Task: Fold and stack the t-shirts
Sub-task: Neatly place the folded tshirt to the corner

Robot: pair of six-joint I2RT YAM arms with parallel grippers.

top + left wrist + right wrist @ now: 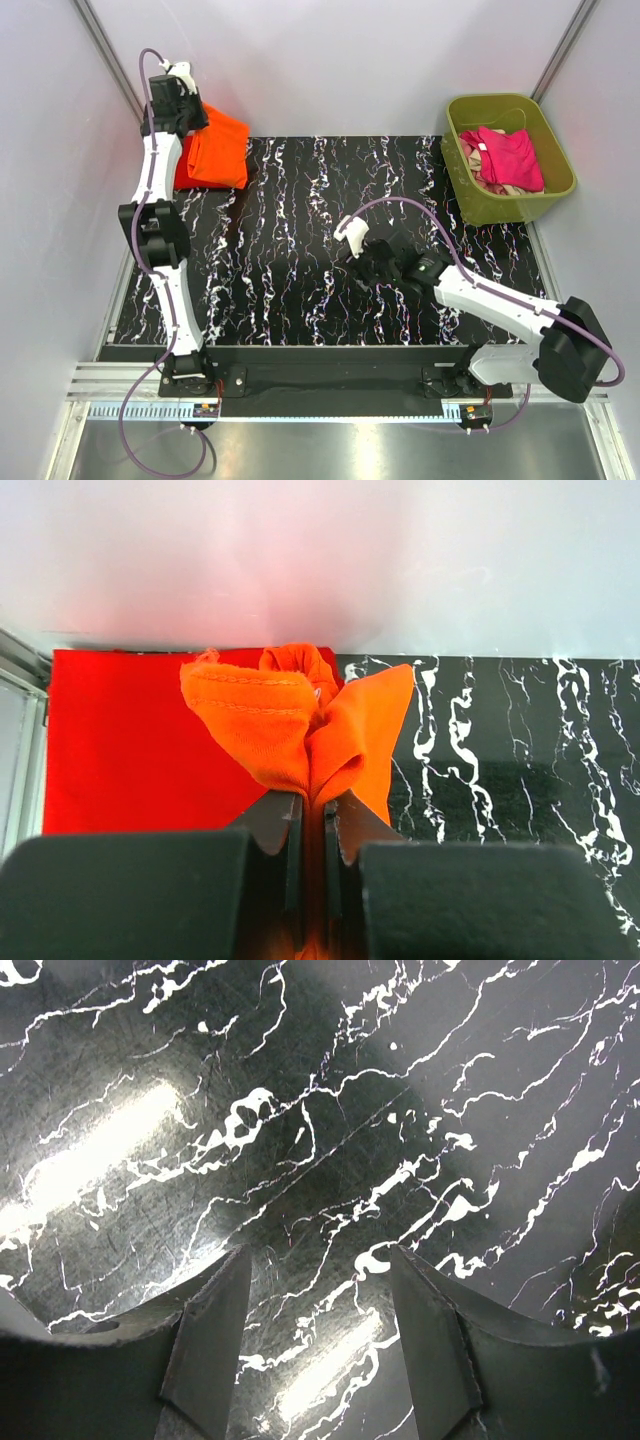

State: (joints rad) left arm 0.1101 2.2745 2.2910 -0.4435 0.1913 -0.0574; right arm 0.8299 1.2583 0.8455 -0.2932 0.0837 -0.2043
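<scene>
Left wrist view: left gripper (pixel 312 815) clenched on orange shirt (pixel 270 730), flat red shirt (pixel 120 740) beneath it, so stacking looks underway. Right gripper (pixel 318 1260) spread, empty, over counter (pixel 300 1110). Pink shirt (pixel 510 160) far beyond it in tub (pixel 560 190), unfolded.

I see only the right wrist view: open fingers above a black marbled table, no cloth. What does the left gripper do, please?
Observer: The left gripper is shut on the orange t-shirt, at the far left.
Operator: Is something under it?
Observer: Yes, a red t-shirt lies flat, partly under the orange one.
Operator: Where are more shirts?
Observer: A pink t-shirt lies in the green tub at the far right.
</scene>
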